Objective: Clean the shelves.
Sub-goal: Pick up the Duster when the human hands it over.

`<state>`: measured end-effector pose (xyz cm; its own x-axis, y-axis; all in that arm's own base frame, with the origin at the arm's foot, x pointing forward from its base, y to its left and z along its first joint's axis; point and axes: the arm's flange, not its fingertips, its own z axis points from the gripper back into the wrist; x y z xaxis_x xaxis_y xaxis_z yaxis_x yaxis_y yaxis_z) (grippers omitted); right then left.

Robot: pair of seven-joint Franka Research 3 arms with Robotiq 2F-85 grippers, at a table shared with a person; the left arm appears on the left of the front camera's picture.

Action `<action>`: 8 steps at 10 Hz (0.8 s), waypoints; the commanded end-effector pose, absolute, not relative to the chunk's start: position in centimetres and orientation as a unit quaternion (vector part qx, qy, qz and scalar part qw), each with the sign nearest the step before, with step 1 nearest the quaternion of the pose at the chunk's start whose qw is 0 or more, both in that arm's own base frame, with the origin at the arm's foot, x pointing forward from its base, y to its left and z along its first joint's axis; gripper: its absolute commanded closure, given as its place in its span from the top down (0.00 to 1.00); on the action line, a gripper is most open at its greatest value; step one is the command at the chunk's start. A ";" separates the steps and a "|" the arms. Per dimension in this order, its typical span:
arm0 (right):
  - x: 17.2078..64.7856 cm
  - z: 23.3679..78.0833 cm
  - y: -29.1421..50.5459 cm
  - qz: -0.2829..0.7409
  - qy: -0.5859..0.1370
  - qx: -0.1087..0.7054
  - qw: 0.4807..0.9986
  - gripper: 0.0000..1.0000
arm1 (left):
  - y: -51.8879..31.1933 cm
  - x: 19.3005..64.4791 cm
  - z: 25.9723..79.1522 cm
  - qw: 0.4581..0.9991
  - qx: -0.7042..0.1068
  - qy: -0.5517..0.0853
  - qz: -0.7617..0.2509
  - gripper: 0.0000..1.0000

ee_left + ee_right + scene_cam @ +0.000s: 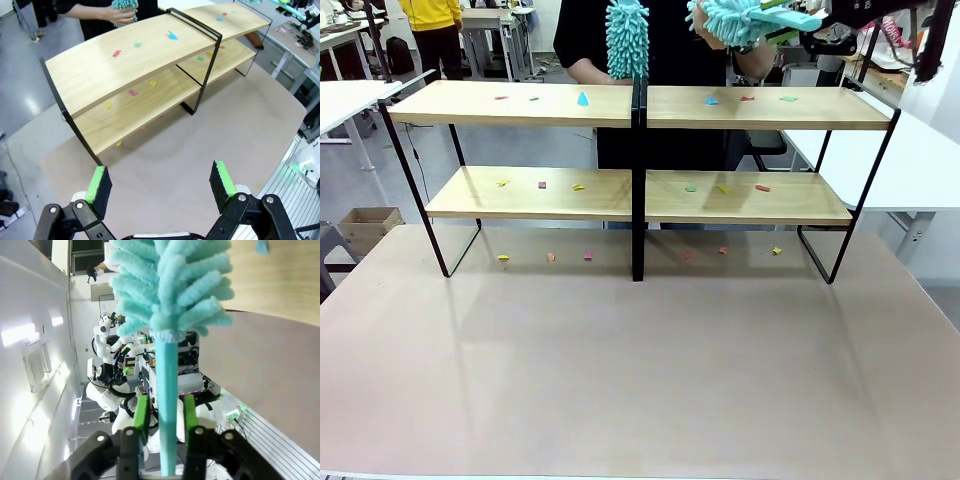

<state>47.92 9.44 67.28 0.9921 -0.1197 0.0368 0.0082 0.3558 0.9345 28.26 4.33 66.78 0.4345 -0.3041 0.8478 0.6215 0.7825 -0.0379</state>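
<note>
The right gripper (163, 412) is closing on the teal duster's handle, with the head poised above the shelves (450, 103), ready to sweep off the scraps (748, 98). The left gripper (160, 180) stands open and empty.

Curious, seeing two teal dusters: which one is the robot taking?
The tilted duster at top right, its handle between the closing jaws of the right gripper; the upright duster over the shelves' middle is in a person's hand.

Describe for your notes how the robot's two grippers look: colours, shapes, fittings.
The left gripper has two black linked fingers with silver pivot bolts and bright green pads at the tips. The right gripper is built the same: black links, green pads.
</note>
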 end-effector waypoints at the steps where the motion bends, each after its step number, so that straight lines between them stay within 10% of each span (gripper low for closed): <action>1: 48.0 67.8 9.3 -0.038 -0.045 0.573 0.817 0.00 | 4.3 28.2 66.8 0.828 -0.176 -0.453 -0.279 1.00; 8: 43.5 70.6 6.1 -0.007 -0.033 0.524 0.851 0.00 | 4.3 28.2 66.8 0.828 -0.176 -0.453 -0.279 1.00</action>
